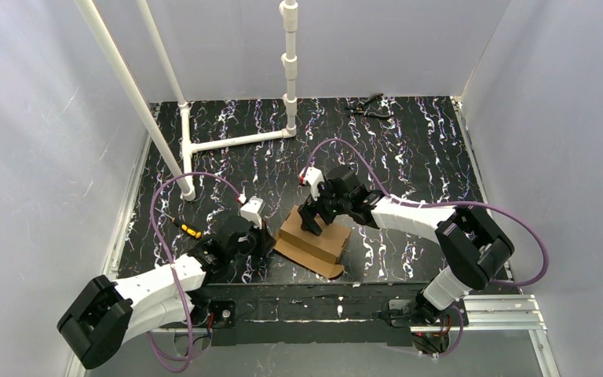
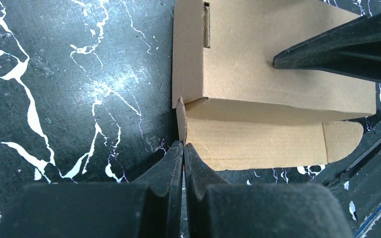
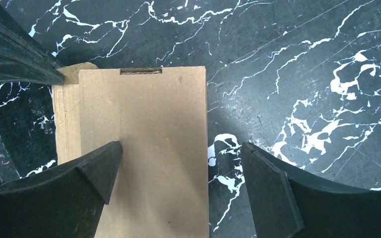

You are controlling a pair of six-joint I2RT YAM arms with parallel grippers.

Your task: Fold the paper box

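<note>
Near the middle of the table's (image 1: 408, 157) near edge lies the paper box (image 1: 314, 239), its long axis roughly along that edge. Our left gripper (image 2: 183, 148), pressed shut, has its tips pinching the small tab at the box's left corner. Beyond, our right gripper (image 3: 181, 148) hangs spread wide above the lid, one finger over it, the other off its edge. We judge the right arm better placed for pressing down.

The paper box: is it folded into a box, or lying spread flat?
Mostly folded: the paper box stands as a closed block, but one long flap lies spread out at its near side.
</note>
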